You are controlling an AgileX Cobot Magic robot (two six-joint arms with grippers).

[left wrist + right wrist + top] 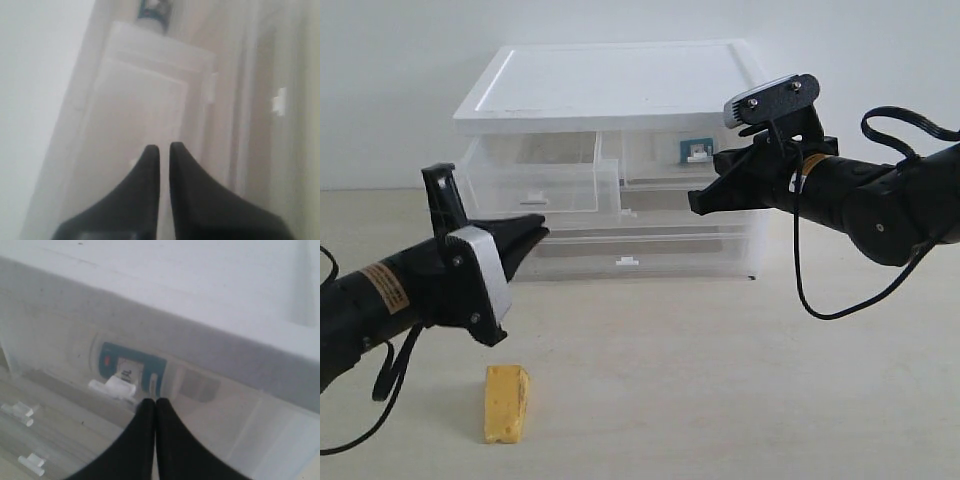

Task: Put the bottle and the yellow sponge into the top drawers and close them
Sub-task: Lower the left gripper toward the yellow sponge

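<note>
The exterior view alone shows the sponge (507, 403). It lies on the counter (740, 380) in front of the cabinet (610, 80), well apart from it and below the left arm. Neither wrist view catches it.

That same view shows the left top drawer (535, 188) pulled out, with nothing visible inside it. The right top drawer (655, 160) sits about level with the cabinet front. Through its clear front the blue-teal label of the bottle (688, 146) shows, so the bottle is inside that drawer.

The left hand (542, 232) hangs just before the open drawer's front, its fingers drawn together and holding nothing. Whether it touches the drawer cannot be told.

The right hand (694, 205) points at the front of the right top drawer, a little below the label. From here its fingers cannot be told apart.

The left wrist view looks along the left hand (164, 148). Its two black fingers stand nearly tip to tip with only a thin slit between them. Beyond lies the pale, blurred drawer; no label can be read there.

The right wrist view gives the close look the others lack. The right hand (155, 402) is pressed together and holds nothing. Its tips are just beside the small white tab handle (114, 386), with the bottle (111, 357) right behind the clear wall.
</note>
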